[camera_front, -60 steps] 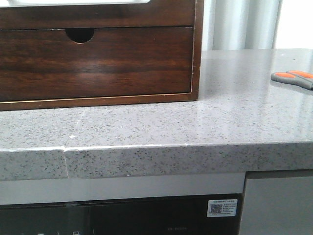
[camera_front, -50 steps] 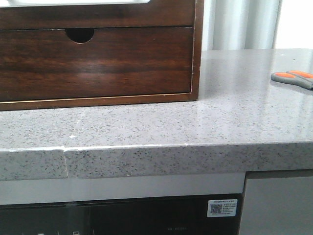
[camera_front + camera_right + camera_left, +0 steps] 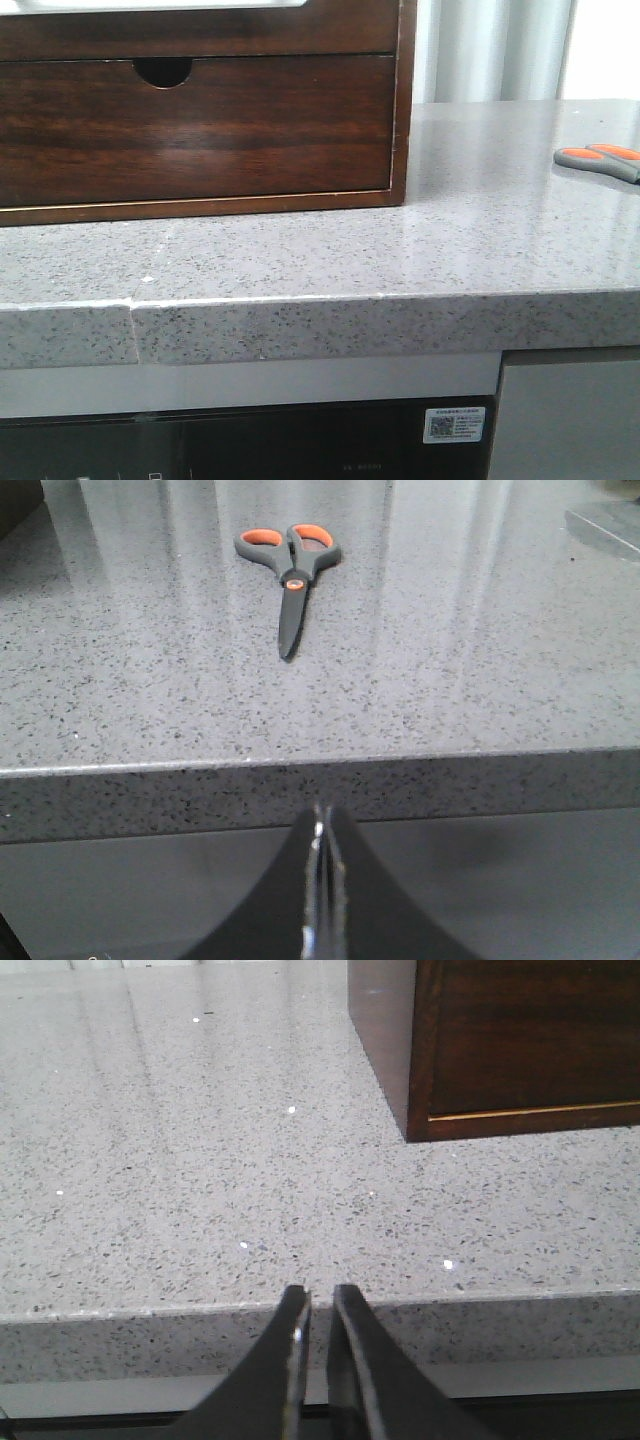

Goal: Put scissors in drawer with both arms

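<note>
Scissors (image 3: 288, 578) flat on worktop (image 3: 480, 230), well right of the wooden cabinet (image 3: 200, 120); both arms parked below its front edge, right gripper (image 3: 320, 860) clenched, left gripper (image 3: 318, 1310) nearly closed, both empty.

The left gripper (image 3: 318, 1305) hangs low at the near side, its dark fingers (image 3: 285, 1335) almost together with a thin gap between them. The right gripper (image 3: 322, 825) is likewise low, its fingers pressed fully together.
</note>
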`<act>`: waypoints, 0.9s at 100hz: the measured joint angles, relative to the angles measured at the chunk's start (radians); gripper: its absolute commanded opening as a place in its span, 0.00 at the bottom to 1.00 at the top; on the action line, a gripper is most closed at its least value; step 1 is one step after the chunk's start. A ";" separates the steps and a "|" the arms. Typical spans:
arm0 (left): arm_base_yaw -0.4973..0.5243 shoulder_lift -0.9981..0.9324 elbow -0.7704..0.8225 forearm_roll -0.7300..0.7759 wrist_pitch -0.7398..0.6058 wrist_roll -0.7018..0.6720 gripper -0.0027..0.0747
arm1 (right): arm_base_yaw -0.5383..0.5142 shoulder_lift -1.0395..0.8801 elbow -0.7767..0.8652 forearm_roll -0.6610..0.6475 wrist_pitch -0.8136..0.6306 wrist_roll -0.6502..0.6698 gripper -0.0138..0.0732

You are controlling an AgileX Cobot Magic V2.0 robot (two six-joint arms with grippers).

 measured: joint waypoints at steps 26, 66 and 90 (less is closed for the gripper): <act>0.000 0.000 0.000 0.076 -0.081 0.000 0.04 | 0.000 0.000 0.000 -0.011 0.000 0.000 0.04; 0.000 0.000 0.000 0.081 -0.156 0.000 0.04 | 0.000 0.000 0.000 0.000 -0.128 0.000 0.04; 0.000 0.000 0.000 0.066 -0.186 0.000 0.04 | 0.000 0.000 0.000 0.006 -0.274 0.000 0.04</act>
